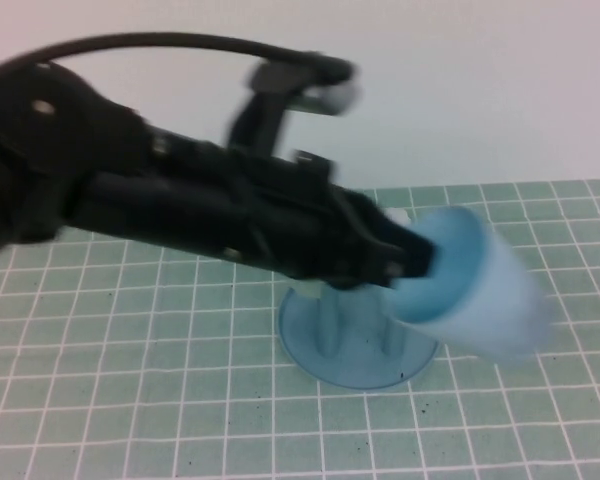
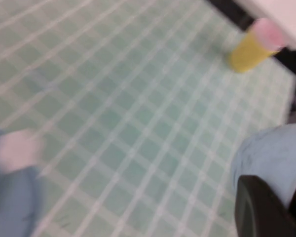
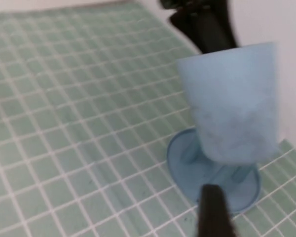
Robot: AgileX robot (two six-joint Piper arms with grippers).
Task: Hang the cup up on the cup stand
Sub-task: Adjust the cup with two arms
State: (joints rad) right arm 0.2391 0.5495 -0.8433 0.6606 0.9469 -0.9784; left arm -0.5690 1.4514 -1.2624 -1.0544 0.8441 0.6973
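From the high view, the left end effector [image 1: 412, 262] reached across the green gridded tabletop [image 1: 130, 400] with its fingers pinched on the rim of the small light blue plastic tumbler [image 1: 475, 290], one finger inside the mouth. The tumbler was held aloft on its side, mouth toward the arm, high above the round blue plastic cup stand [image 1: 355, 345] with its upright pegs. The danger looked plain: a rim pinch on a smooth tapered wall could slip, and the tumbler would drop beside the dish instead of over a peg. The right end effector was not in this view.

In the left wrist view, the tumbler's pale blue wall [image 2: 271, 160] sat against the dark finger [image 2: 259, 207], and a white knob of the stand [image 2: 15, 148] showed blurred at the edge, well apart from it. A yellow cylinder with a pink cap [image 2: 254, 47] lay far off on the tabletop. A tilted mouth could catch on a knob and tip the stand.

In the right wrist view, the tumbler [image 3: 234, 103] hung over the stand's dish [image 3: 187, 158], with the left arm behind it. One dark finger of the right end effector [image 3: 214, 210] showed close below; I could not tell its spread. It hovered too high to bump the stand.
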